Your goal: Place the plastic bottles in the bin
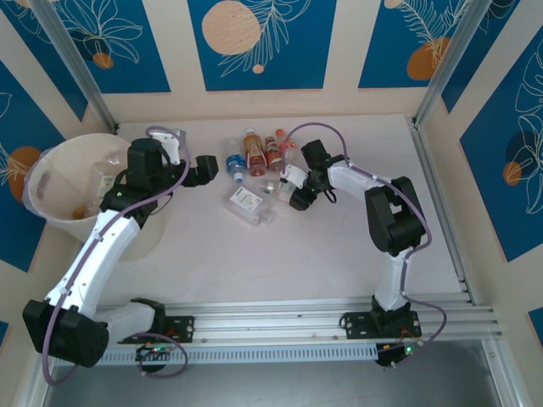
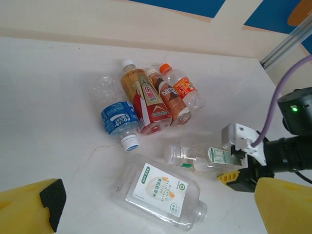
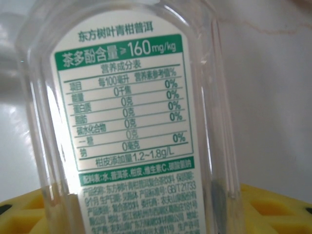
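Plastic bottles (image 1: 254, 157) are being shown lying in a loose cluster on the white table (image 1: 339, 254), toward its far side and well apart from the bin (image 1: 51, 203), which is sitting at the left edge. One of them, a clear green-labelled bottle (image 2: 195, 158), is being pinched right now by the right gripper (image 1: 293, 193). It is lying on its side at the near right of the cluster. In the right wrist view its nutrition label is being pressed up close to the lens, with the yellow fingers (image 3: 273, 209) flanking it on both sides.

The left gripper (image 1: 208, 168) is being held spread wide between the bin and the cluster, with its jaws apart to the left of a flat square bottle (image 2: 161, 195) lying on the table.

Beyond that, a blue-labelled bottle (image 2: 117, 119), a red-labelled bottle (image 2: 144, 97), a brown-labelled bottle (image 2: 165, 97) and an orange-capped bottle (image 2: 183, 90) are being seen packed side by side, touching.
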